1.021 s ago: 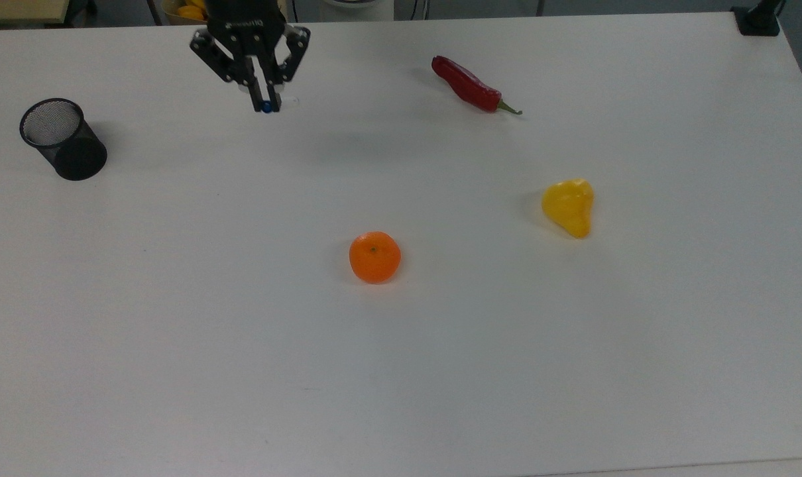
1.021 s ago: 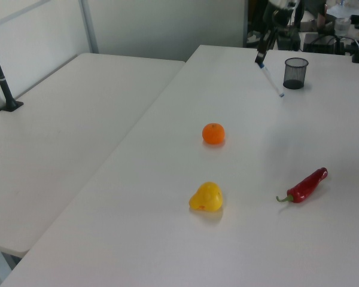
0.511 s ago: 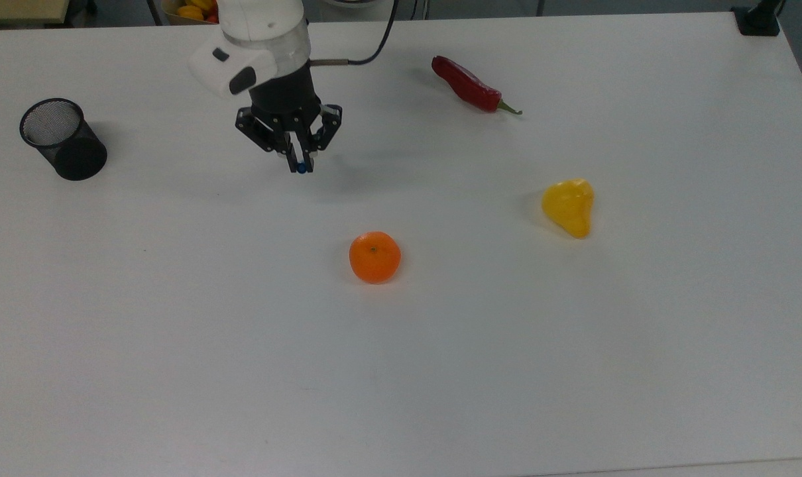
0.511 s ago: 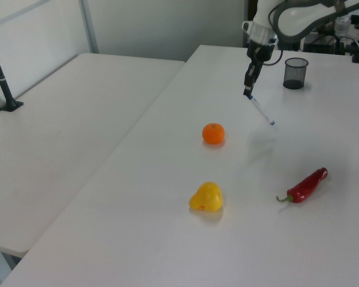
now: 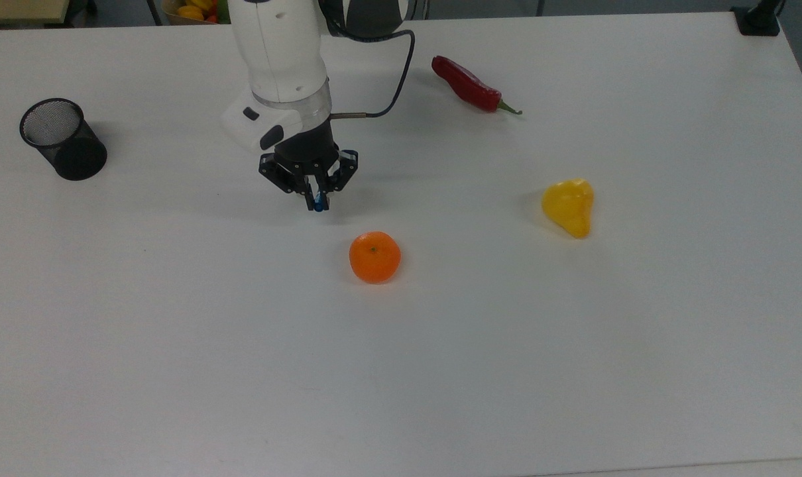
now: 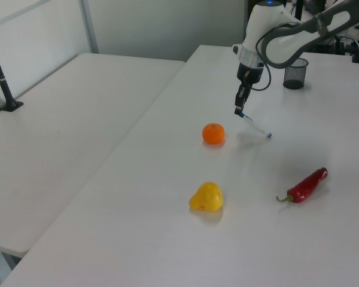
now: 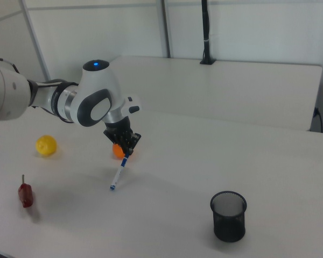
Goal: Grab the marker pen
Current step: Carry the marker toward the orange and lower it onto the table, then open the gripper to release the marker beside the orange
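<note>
— What is the gripper (image 5: pixel 318 199) doing?
— Its jaws are clenching the pen (image 7: pixel 120 170) by the blue cap; the barrel is hanging slanted below them, over the table (image 5: pixel 175 331).
— And the orange (image 5: pixel 374 257)?
— Sitting near the jaws, just past them toward the top view's lower right (not touching). The cup (image 5: pixel 63 139) is standing well apart.

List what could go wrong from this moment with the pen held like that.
1. The gripper pinches the marker pen only at its capped end, so the long barrel hangs tilted below; it could pivot or slip out.
2. The pen's low tip appears close to the table; any descent might drag it.
3. The orange sits near the gripper, so a swing that way could knock it rolling.
</note>
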